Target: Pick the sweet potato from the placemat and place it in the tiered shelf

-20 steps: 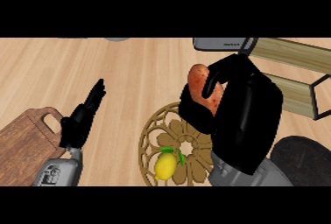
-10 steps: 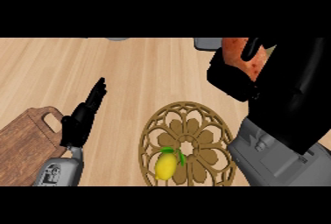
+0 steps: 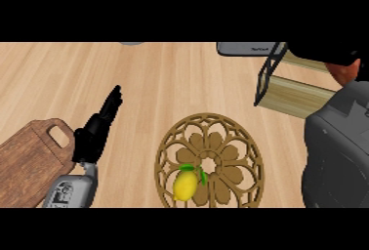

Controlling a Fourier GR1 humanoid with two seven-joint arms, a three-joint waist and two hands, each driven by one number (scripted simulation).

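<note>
Head view: left hand [image 3: 97, 129] flat, fingers straight.

Even, bright light; faint shadows; right edge perhaps murky.

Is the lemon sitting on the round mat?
Touching. The head view shows the lemon lying right on the placemat, over its cut-out pattern near the lower left, with no gap or shadow between them.
</note>
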